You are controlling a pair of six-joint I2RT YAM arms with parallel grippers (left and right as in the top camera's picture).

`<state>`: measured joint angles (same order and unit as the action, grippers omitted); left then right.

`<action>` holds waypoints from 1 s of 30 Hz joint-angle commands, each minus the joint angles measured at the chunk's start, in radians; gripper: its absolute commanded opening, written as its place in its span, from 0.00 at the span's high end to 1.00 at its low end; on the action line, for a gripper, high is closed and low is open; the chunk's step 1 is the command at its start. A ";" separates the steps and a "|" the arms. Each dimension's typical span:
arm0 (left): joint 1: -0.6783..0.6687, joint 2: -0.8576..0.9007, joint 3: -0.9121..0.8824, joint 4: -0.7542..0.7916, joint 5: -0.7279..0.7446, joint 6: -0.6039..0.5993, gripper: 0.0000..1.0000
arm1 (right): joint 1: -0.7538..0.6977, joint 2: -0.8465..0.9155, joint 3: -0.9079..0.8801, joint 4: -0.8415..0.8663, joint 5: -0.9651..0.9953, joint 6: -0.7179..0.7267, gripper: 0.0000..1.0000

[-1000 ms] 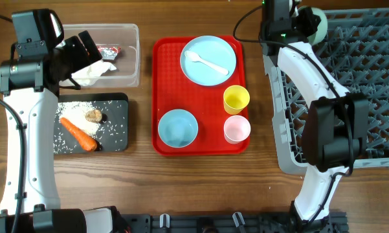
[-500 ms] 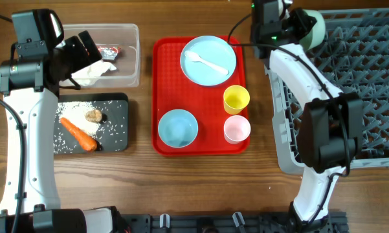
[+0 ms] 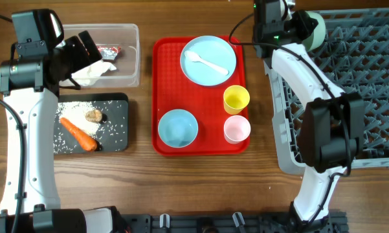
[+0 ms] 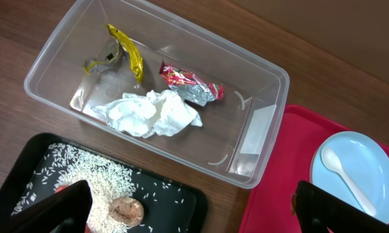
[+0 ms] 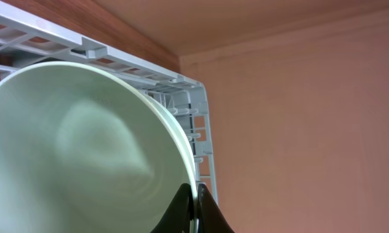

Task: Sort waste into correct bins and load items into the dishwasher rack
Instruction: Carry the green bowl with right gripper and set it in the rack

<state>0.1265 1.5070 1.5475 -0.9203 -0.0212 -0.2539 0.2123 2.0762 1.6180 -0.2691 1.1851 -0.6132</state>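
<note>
My right gripper (image 3: 296, 26) is shut on the rim of a pale green bowl (image 3: 316, 29), holding it tilted over the far left corner of the grey dishwasher rack (image 3: 362, 84); the right wrist view shows the bowl (image 5: 84, 149) in the jaws (image 5: 195, 207). My left gripper (image 3: 84, 50) is open and empty above the clear tub (image 3: 131, 58), which holds the tissue (image 4: 149, 113), wrapper (image 4: 191, 84) and yellow scrap (image 4: 131, 55). The black tray (image 3: 120, 103) holds rice (image 3: 71, 113), a carrot (image 3: 77, 134) and a brown lump (image 3: 93, 116).
A flat red tray (image 3: 158, 84) in the middle carries the pale blue plate (image 3: 197, 74) with a white spoon (image 3: 207, 63), a pale blue bowl (image 3: 178, 127), the yellow cup (image 3: 236, 98) and the pink cup (image 3: 237, 129).
My right gripper has shifted slightly and turned with the bowl in it at the rack's far corner. The left arm has not moved.
</note>
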 commanded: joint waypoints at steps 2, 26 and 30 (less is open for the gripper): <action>0.004 0.004 0.001 0.002 0.002 -0.016 0.00 | -0.006 0.015 -0.007 -0.001 -0.043 0.041 0.96; 0.004 0.004 0.001 0.002 0.002 -0.016 0.00 | -0.027 0.015 -0.007 -0.058 -0.119 0.045 0.96; 0.004 0.004 0.001 0.002 0.002 -0.016 0.00 | 0.005 0.015 -0.007 -0.171 -0.238 0.138 0.94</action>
<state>0.1265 1.5070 1.5475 -0.9199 -0.0212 -0.2539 0.1982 2.0758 1.6203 -0.3996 1.0782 -0.5488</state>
